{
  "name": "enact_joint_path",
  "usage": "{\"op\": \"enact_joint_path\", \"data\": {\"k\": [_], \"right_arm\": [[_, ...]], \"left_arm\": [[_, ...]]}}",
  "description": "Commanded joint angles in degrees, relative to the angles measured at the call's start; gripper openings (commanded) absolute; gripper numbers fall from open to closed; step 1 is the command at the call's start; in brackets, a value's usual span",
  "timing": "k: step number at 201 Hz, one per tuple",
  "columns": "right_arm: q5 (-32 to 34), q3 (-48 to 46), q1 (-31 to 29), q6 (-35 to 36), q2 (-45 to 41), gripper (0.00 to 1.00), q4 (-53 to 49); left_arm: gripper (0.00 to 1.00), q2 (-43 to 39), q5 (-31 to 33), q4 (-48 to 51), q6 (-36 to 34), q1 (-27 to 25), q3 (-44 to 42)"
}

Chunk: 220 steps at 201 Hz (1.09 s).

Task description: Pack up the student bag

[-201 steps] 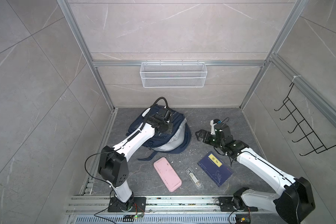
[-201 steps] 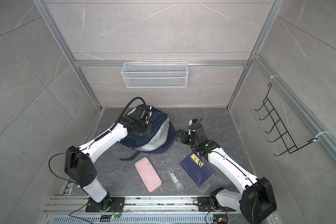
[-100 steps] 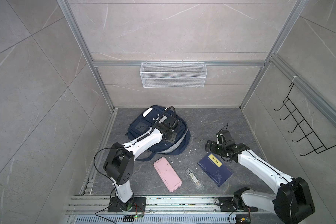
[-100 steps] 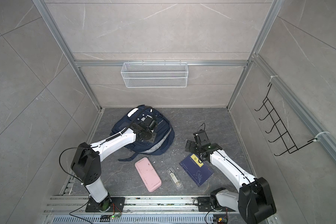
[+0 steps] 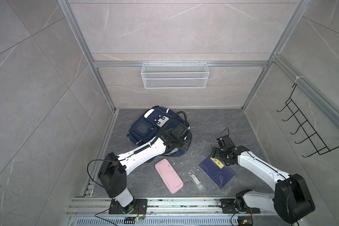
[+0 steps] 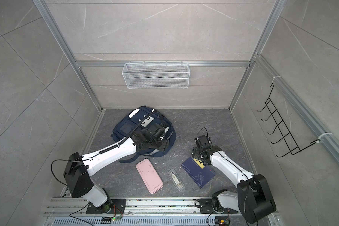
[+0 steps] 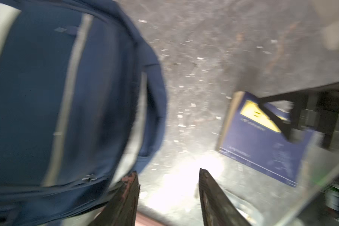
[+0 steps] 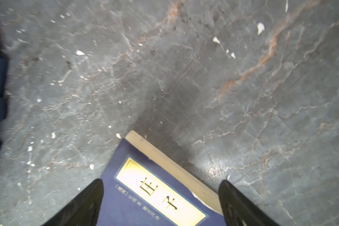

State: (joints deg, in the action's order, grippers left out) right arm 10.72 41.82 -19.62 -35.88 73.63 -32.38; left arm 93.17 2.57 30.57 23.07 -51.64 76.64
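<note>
The student bag (image 5: pixel 148 128) (image 6: pixel 128 128), a navy backpack with a white patch and silver stripes, lies front-up at the back left of the floor. My left gripper (image 5: pixel 185 145) (image 6: pixel 164 146) hovers at the bag's near right edge. Its jaws (image 7: pixel 167 172) stand open with only bare floor between them, and the bag (image 7: pixel 47 97) is beside one finger. My right gripper (image 5: pixel 215 154) (image 6: pixel 194 154) (image 8: pixel 162 181) is open just above the far corner of a navy book with a yellow label (image 5: pixel 217 173) (image 6: pixel 199 174) (image 8: pixel 145 195), its fingers either side of that corner.
A pink case (image 5: pixel 168 176) (image 6: pixel 149 176) and a clear plastic case (image 5: pixel 196 180) (image 6: pixel 176 180) lie on the grey floor in front of the bag. A white wire basket (image 5: pixel 174 75) hangs on the back wall. A black hook rack (image 5: pixel 305 133) sits on the right wall.
My left gripper has opened, let go of the bag and swung to its near right edge; the bag has dropped flat toward the back left. My right gripper has come down onto the book's corner.
</note>
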Motion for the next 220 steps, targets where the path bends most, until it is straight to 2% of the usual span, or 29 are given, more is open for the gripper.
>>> {"op": "enact_joint_path", "data": {"k": [1,42,84,165,181,220], "right_arm": [[-0.5,-1.1,0.6,-1.3,1.4,0.92,-2.3],[-5.8,-2.7,3.0,-1.4,1.7,0.89,-2.2],[-11.6,-4.3,6.1,-1.6,1.3,0.85,-3.5],[-14.1,-6.0,6.4,-2.1,1.6,0.73,-2.3],[-14.7,-6.7,6.4,-2.3,1.4,0.70,-1.7],[-14.7,-6.8,6.4,-2.6,1.3,0.69,-1.3]], "left_arm": [[0.52,1.7,-8.4,-6.4,6.6,-3.1,-2.5],[0.52,11.7,-9.3,-6.8,9.9,-11.7,2.1],[0.52,16.6,-10.2,-9.3,15.1,-16.2,3.2],[0.52,25.2,-13.3,-9.7,16.6,-16.5,8.4],[0.51,25.3,-12.8,-9.7,17.2,-16.3,8.1],[0.51,22.6,-11.6,-9.8,19.2,-16.8,5.6]]}}
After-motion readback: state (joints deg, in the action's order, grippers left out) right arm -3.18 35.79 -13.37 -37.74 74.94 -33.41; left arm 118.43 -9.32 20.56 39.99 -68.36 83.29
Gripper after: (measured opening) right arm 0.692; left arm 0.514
